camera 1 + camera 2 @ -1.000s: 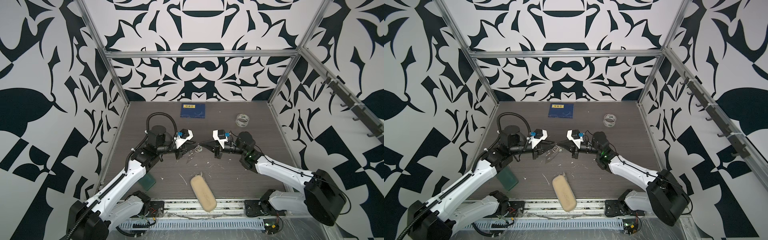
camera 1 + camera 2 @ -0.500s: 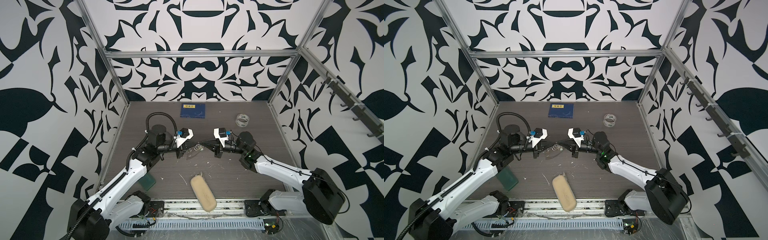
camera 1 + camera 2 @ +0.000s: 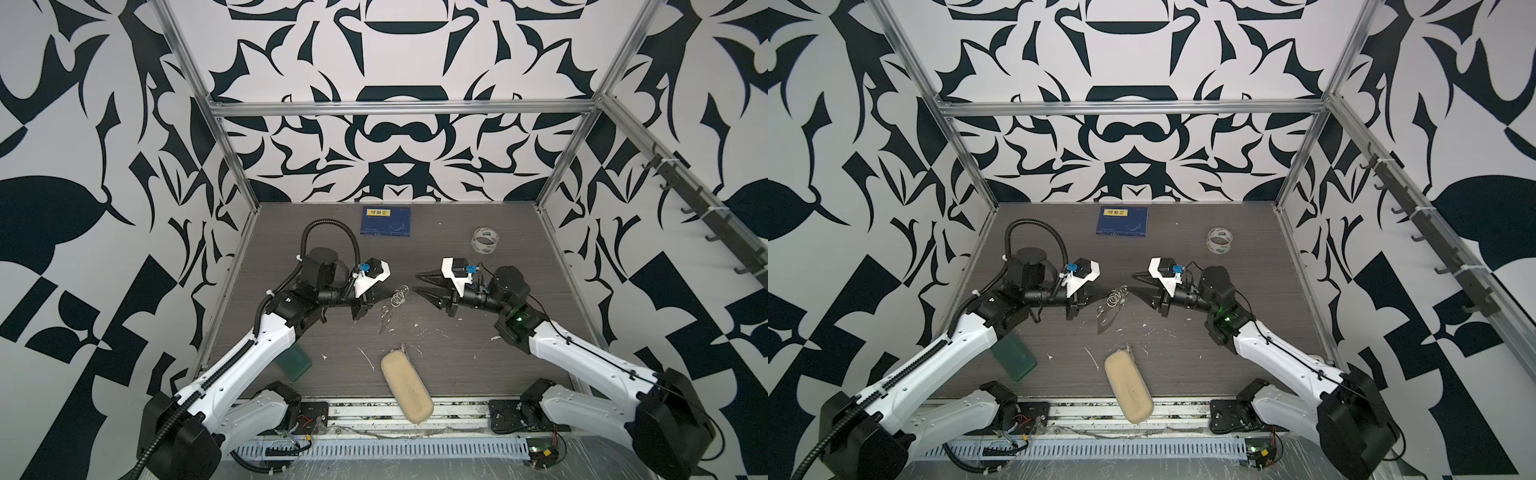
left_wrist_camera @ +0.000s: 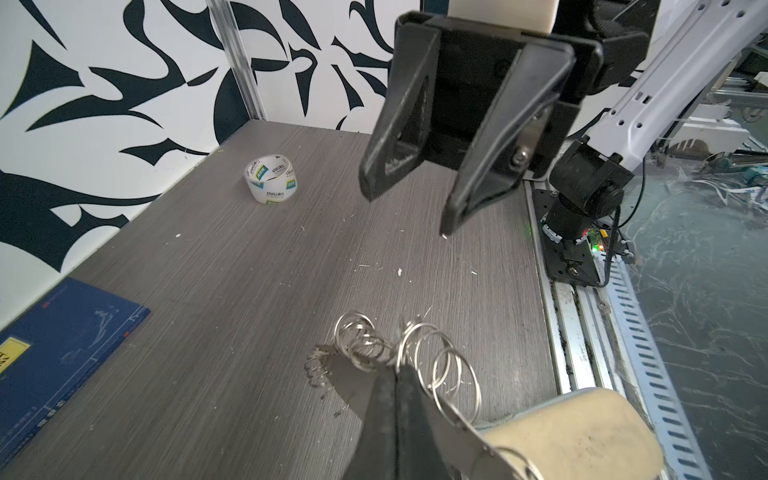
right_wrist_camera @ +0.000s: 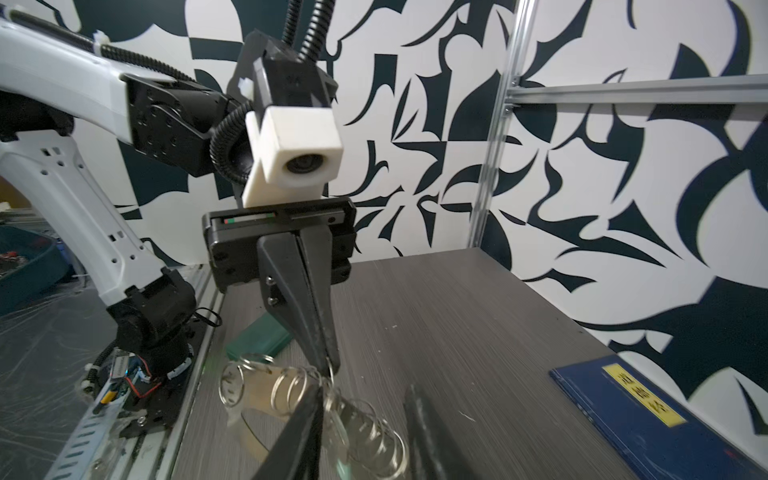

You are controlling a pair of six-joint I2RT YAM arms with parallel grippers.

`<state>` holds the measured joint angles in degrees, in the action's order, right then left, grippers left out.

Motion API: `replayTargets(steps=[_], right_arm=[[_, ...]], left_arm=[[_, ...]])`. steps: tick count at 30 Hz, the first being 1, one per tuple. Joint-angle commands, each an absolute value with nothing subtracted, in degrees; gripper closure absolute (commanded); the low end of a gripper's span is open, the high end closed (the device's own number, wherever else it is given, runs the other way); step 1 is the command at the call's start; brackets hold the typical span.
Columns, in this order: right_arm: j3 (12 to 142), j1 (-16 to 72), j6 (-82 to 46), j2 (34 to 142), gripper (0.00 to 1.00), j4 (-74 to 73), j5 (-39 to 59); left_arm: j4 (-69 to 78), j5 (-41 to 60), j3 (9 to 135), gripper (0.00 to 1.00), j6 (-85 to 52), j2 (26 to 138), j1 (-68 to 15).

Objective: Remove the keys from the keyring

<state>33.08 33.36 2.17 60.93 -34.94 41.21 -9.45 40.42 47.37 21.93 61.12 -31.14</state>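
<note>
Pinching one thin loop of the silvery wire keyring (image 3: 398,295), left fingers (image 5: 286,291) could drop it; right fingers (image 4: 386,137) stand spread.

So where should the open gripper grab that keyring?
Probably the end ring of the keyring, approached level from the right: the coil of rings juts out past the shut left gripper, held off the table, straight toward the open right gripper.
</note>
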Motion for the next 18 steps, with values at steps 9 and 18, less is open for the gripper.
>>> replayTargets(steps=[9, 18], right_arm=[[30.9, 32.7, -0.2, 66.7, 0.55, -37.4, 45.6], [32.0, 35.6, -0.8, 70.6, 0.56, -39.5, 46.2]], left_arm=[[-10.9, 41.4, 51.3, 1.00, 22.6, 62.6, -31.0], [-10.3, 41.4, 51.2, 1.00, 22.2, 62.4, -31.0]])
